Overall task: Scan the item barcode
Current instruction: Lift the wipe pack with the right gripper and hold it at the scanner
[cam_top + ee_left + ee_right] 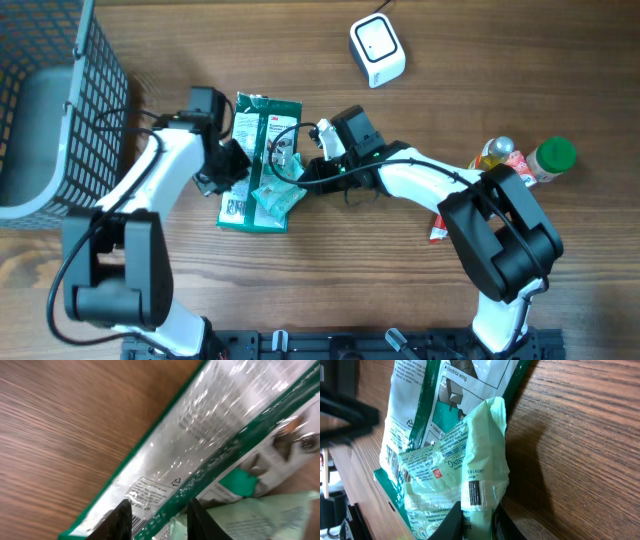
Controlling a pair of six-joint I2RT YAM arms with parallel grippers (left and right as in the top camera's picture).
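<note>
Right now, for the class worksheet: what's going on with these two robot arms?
Both arms are working at a green-and-white package lying between them. The right gripper is pinched on a pale green packet resting on it, with the packet's barcode showing. The left gripper is over the package's face; whether it clamps is unclear. The white scanner sits well apart from them, so nothing faces it yet.

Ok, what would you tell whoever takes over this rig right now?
Left gripper: over the face of the large green-and-white plastic package, which lies flat; grip unclear.
Right gripper: shut on the crumpled pale green packet, with its black barcode showing.
White cube scanner: at the far side, apart from both arms.
Done: packet gripped.
Left: bring the barcode to the scanner.
</note>
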